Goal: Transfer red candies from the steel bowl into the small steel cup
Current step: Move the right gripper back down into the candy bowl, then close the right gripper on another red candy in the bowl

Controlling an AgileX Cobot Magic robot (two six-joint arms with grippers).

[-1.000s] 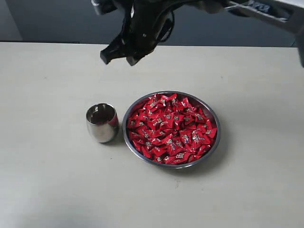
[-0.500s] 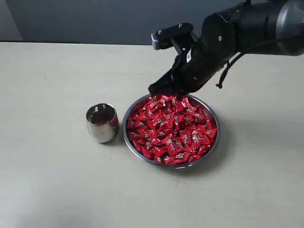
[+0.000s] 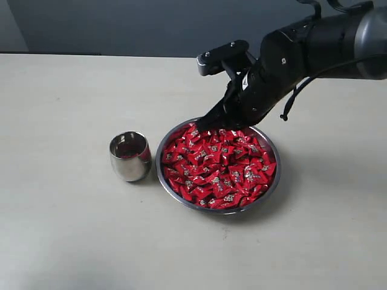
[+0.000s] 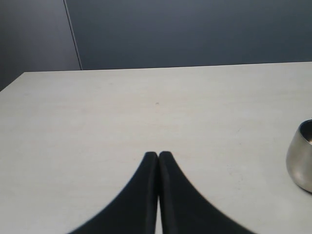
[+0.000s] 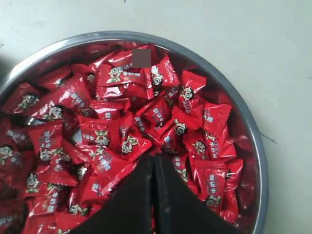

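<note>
The steel bowl (image 3: 225,211) sits mid-table, heaped with red candies (image 3: 217,169). To its left stands the small steel cup (image 3: 129,156), upright, with a dark reddish inside. My right gripper (image 3: 204,125) reaches in from the upper right, its tips over the candies inside the bowl, still well above them. In the right wrist view the right gripper (image 5: 154,157) is shut with nothing between its fingers, right over the red candies (image 5: 122,97) inside the bowl (image 5: 253,126). My left gripper (image 4: 158,155) is shut and empty over bare table, with the cup (image 4: 302,161) off to one side.
The pale table (image 3: 60,229) stretches around the bowl and cup. A dark wall (image 3: 91,24) runs behind the table's far edge. The right arm's black body (image 3: 302,54) hangs over the table's far right part.
The right gripper has swung from high above the cup's far side over to the bowl and come down partway, still well above the candies. Bowl and cup have not moved.
</note>
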